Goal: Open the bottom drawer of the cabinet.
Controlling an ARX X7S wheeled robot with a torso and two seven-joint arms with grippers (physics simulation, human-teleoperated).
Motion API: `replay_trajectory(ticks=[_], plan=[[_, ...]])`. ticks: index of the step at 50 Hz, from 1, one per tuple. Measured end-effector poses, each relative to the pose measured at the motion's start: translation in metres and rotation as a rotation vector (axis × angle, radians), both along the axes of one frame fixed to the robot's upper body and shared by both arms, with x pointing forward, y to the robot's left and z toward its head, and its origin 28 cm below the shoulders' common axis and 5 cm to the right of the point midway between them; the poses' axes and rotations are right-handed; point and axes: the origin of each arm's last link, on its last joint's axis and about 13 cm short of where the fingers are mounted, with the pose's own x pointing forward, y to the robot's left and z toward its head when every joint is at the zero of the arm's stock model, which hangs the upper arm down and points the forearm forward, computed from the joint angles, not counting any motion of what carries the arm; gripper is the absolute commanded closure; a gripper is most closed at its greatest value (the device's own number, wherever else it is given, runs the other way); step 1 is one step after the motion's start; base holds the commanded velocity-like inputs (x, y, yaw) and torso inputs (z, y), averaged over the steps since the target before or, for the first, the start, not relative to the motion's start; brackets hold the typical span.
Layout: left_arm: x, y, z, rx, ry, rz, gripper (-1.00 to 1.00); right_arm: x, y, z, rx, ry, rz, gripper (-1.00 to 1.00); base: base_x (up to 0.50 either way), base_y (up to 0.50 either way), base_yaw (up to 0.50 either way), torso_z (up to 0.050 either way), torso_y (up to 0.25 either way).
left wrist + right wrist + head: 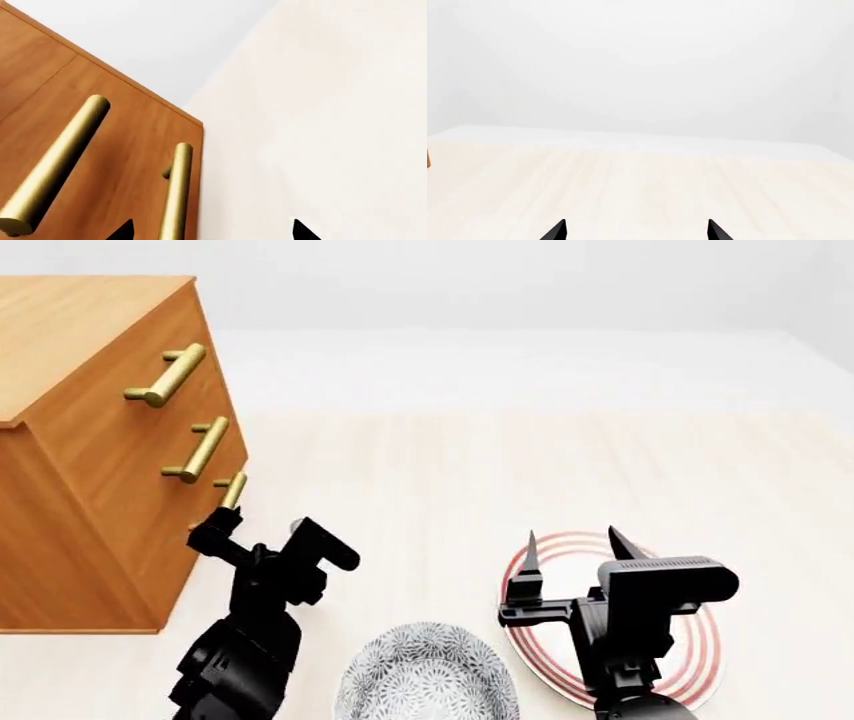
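The left gripper (254, 532) hangs just beside the bottom drawer (214, 510) handle of the cabinet (94, 440) — jaws spread, touching nothing. The right gripper (574, 545) hovers over the plate (694, 650), jaws spread too.

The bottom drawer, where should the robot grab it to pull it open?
By its brass bar handle, the only part standing proud of the bottom drawer. Come at the cabinet from the front, where the left gripper is, open fingers either side of the bar.
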Motion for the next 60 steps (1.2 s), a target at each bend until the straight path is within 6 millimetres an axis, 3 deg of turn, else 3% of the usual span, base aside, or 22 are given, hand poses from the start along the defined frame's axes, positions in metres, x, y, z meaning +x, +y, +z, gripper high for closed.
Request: replay_trajectory(ticks=[7,17,60], plan=[[0.018,0.004,-0.008,0.018,0.022,0.040,-1.00,0.000,0.000,-0.001,0.002,0.002,0.000,-1.00,0.00,0.00,0.00,0.000,0.000],[0.027,0.006,-0.009,0.022,0.031,0.072,-1.00,0.000,0.001,-0.002,0.004,0.004,0.001,-1.00,0.00,0.00,0.00,0.000,0.000],[0.026,0.034,-0.003,0.112,0.073,0.247,-1.00,-0.002,0.001,0.000,0.007,-0.002,-0.001,-1.00,0.00,0.00,0.00,0.000,0.000]])
